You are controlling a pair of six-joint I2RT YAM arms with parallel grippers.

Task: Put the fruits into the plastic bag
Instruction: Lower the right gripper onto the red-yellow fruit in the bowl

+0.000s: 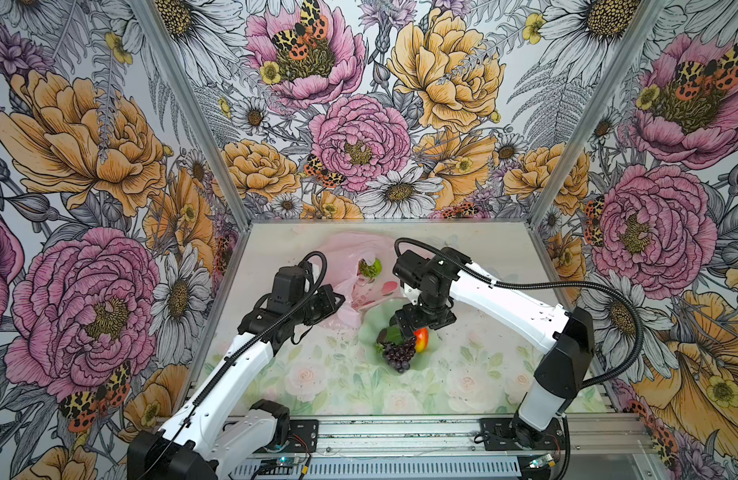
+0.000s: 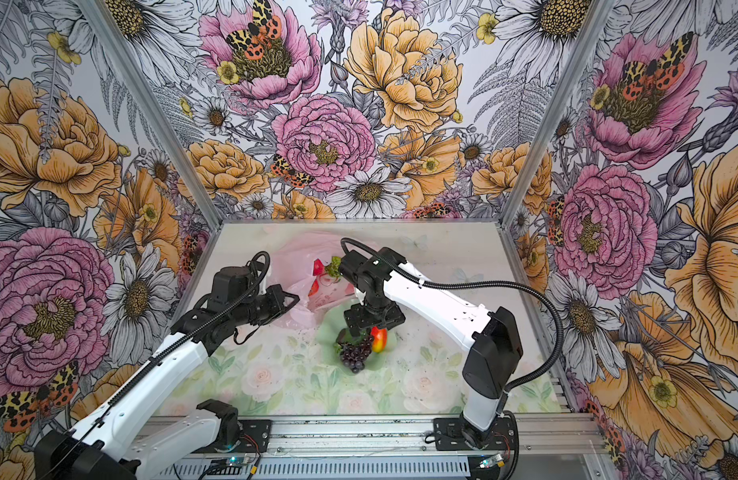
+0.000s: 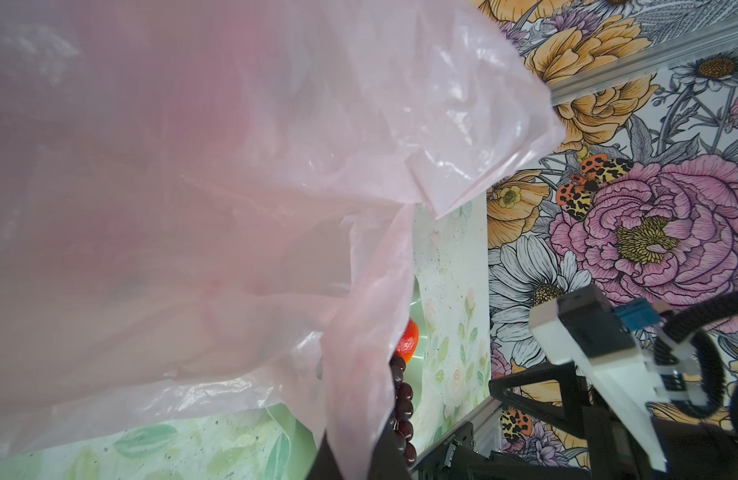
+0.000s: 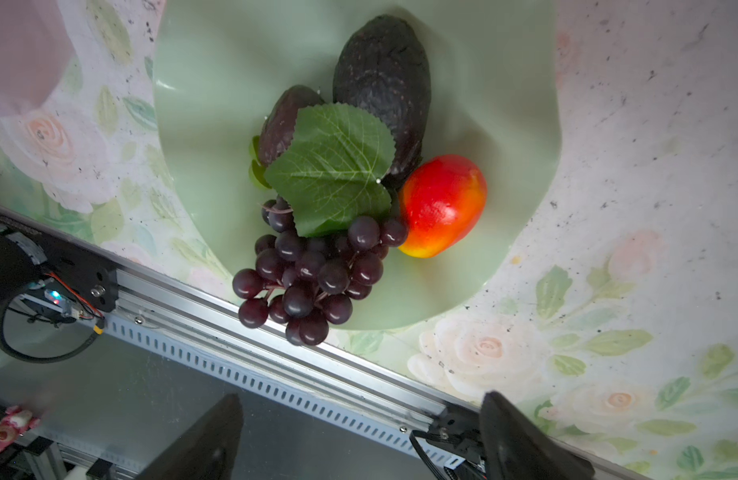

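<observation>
Front: metal rail (image 1: 400, 432) with both arm bases.

Mid-table: green dish (image 1: 372, 322) holds a grape bunch (image 4: 309, 274) with a leaf (image 4: 334, 166). An orange-red fruit (image 4: 442, 203) touches the bunch, and two blackish lumps (image 4: 383, 83) lie partly under the leaf.

Right gripper (image 4: 361, 397) hangs right over the dish, jaws wide, nothing between them, not touching the fruit.

Left gripper (image 1: 336, 299) is at the left of the dish, clamped on the near edge of the plastic bag (image 1: 350, 249). The film is lifted and drapes across most of the left wrist view, so the fingertips are hidden there.

The bag lies just behind the dish, toward the back of the table (image 1: 317, 374), mouth facing the dish. A bumpy green fruit (image 1: 369, 268) and a red fruit (image 2: 318, 267) sit inside it.
</observation>
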